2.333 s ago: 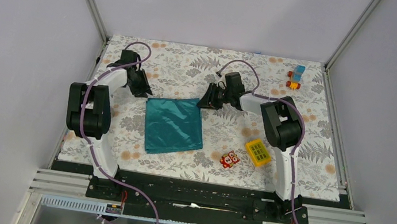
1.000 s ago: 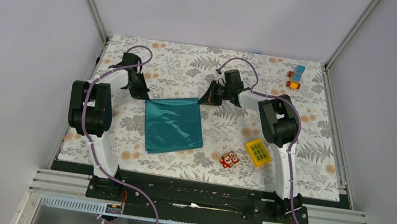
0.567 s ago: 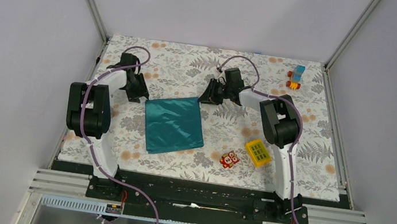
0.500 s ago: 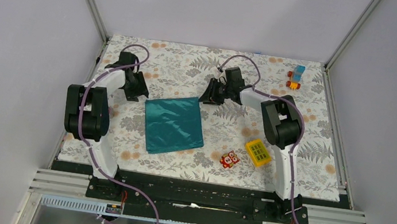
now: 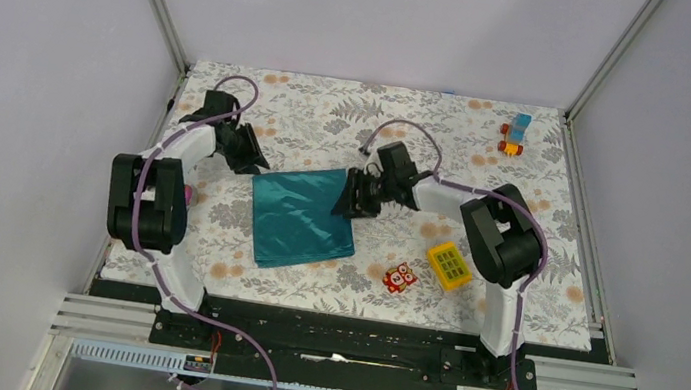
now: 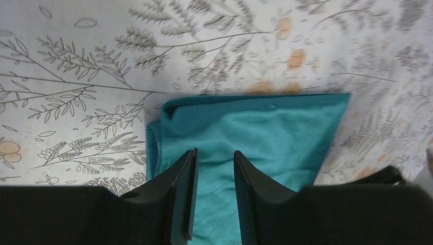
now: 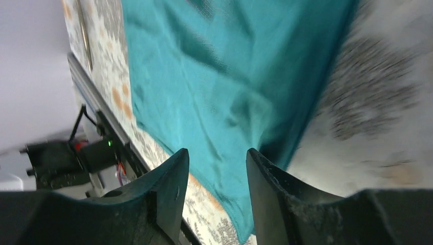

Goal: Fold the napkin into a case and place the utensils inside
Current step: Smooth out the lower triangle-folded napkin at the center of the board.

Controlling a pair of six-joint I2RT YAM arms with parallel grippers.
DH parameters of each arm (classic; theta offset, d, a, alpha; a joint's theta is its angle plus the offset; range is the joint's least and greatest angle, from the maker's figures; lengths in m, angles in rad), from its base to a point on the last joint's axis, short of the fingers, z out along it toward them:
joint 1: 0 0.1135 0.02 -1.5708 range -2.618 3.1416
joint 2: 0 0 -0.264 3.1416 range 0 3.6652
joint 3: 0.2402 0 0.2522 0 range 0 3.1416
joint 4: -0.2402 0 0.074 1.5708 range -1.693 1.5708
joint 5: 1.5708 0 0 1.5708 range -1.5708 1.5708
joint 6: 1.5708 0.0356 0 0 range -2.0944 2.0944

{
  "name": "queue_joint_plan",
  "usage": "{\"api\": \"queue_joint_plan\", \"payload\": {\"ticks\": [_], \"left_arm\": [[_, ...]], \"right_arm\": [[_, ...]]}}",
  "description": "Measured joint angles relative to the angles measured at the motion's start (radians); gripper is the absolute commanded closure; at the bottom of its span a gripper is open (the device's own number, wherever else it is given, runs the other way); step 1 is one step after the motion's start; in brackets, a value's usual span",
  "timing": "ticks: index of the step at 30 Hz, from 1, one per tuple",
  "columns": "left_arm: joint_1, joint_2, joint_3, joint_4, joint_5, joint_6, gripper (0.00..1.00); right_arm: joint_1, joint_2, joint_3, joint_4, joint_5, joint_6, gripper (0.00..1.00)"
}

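The teal napkin point(image 5: 303, 218) lies flat on the flowered tablecloth as a broad folded rectangle. My left gripper point(image 5: 253, 161) hovers at its far left corner. In the left wrist view it point(image 6: 215, 151) stands open over the napkin point(image 6: 265, 127), nothing between the fingers. My right gripper point(image 5: 353, 202) is over the napkin's far right edge. In the right wrist view it point(image 7: 217, 150) is also open above the napkin point(image 7: 219, 66). No case and no utensils are in view. A small pink spot point(image 5: 186, 194) shows by the left arm's elbow; I cannot tell what it is.
A red owl toy point(image 5: 399, 277) and a yellow gridded block point(image 5: 449, 265) sit near the right arm, right of the napkin. A small blue and orange toy point(image 5: 515, 135) stands at the far right corner. Walls close in the tablecloth point(image 5: 332, 113) on three sides.
The right gripper has opened wider. The right gripper swung nearer, from beyond the napkin's far right corner onto its right edge. The left gripper shifted slightly toward the far left corner.
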Motion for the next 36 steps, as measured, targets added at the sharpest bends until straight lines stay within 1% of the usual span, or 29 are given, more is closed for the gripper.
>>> {"api": "queue_joint_plan", "payload": {"ticks": [4,6,10,13,16,20,23,27,32,36], "left_arm": [[0.001,0.061,-0.031,-0.001,-0.012,-0.008,0.62],[0.001,0.087,-0.040,-0.005,-0.035,-0.007,0.62],[0.001,0.103,-0.045,-0.018,-0.074,-0.002,0.58],[0.001,0.084,-0.045,-0.025,-0.085,0.004,0.55],[0.000,0.039,-0.044,-0.038,-0.063,0.005,0.53],[-0.015,-0.027,-0.043,-0.039,-0.009,-0.003,0.52],[-0.027,-0.035,-0.043,-0.024,0.028,-0.019,0.52],[-0.037,0.007,-0.044,0.014,0.064,-0.043,0.52],[-0.037,0.111,-0.044,0.026,0.024,-0.045,0.52],[-0.037,0.117,-0.044,0.021,0.002,-0.036,0.50]], "right_arm": [[0.058,-0.024,-0.132,0.057,-0.043,0.018,0.49],[0.058,-0.040,-0.180,0.090,-0.072,0.032,0.49],[0.051,-0.097,-0.255,0.113,-0.058,0.032,0.49],[0.051,-0.129,-0.272,0.084,-0.037,0.024,0.48],[0.058,-0.160,-0.268,0.043,-0.019,0.013,0.47],[0.071,-0.185,-0.240,0.016,-0.019,0.009,0.47],[0.079,-0.190,-0.236,0.017,-0.020,0.010,0.48],[0.080,-0.191,-0.273,0.046,-0.021,0.024,0.49],[0.080,-0.191,-0.351,0.065,-0.013,0.034,0.51],[0.081,-0.191,-0.340,0.045,0.010,0.013,0.50]]}}
